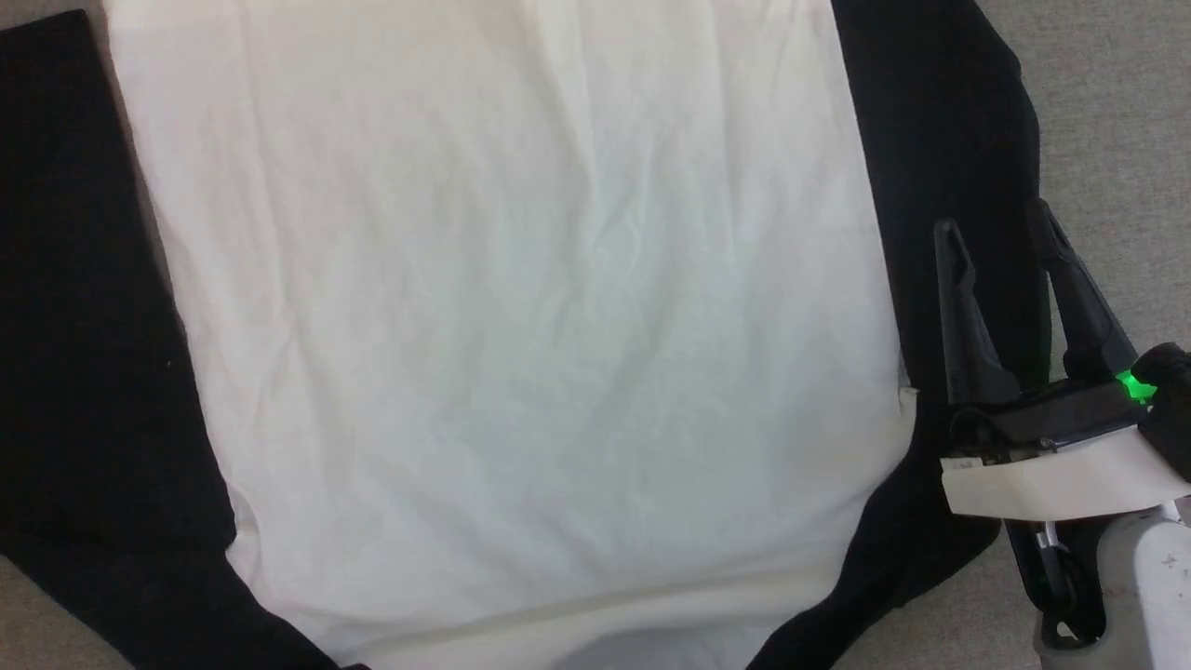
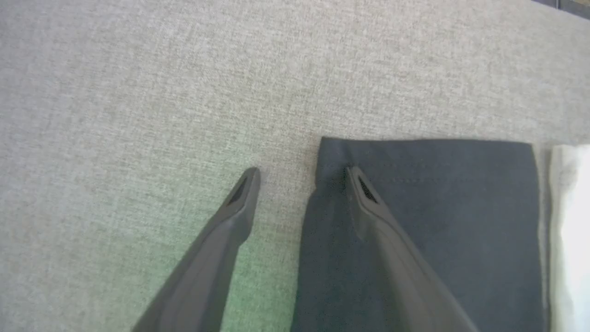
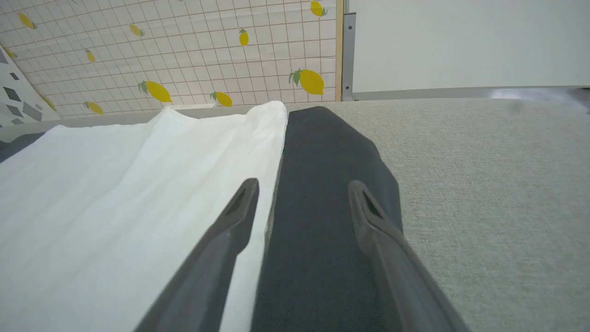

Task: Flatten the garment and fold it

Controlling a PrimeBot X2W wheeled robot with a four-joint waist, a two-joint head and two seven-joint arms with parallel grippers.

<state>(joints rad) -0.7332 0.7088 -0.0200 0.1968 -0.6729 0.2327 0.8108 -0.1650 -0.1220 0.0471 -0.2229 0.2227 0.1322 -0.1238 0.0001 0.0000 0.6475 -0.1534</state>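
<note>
Shirt [image 1: 521, 326] spread flat on a grey surface [image 2: 138, 92], its white body filling the middle of your head view, with a black sleeve down each side. Its far hem lies close to the surface's back edge in the right wrist view.

Open room lies outward of both sleeves. To the right of the right sleeve [image 1: 940, 140] you have a wide stretch of bare grey. Beyond the left sleeve's [image 2: 438, 207] straight, stitched cuff the left wrist view shows more bare grey, with nothing lying on it.

Your right gripper [image 1: 994, 219] is at the lower right of the head view, fingers spread apart and grasping nothing. In its wrist view one finger lies over the seam between white and black, and the other over the sleeve's outer edge. Your left gripper [image 2: 302, 172] is also spread and holds nothing: one finger is over bare grey, the other over the cuff's corner. You cannot tell whether the left gripper touches the cloth.

Behind the surface stands a wall [image 3: 184, 46] of pale squares printed with yellow lemons, and beside it a plain white panel [image 3: 461, 41].

The surface has a coarse woven texture. The white cloth is thin and lightly creased, with a soft ridge across it near the head view's bottom edge. The sleeves look smooth and matt.
</note>
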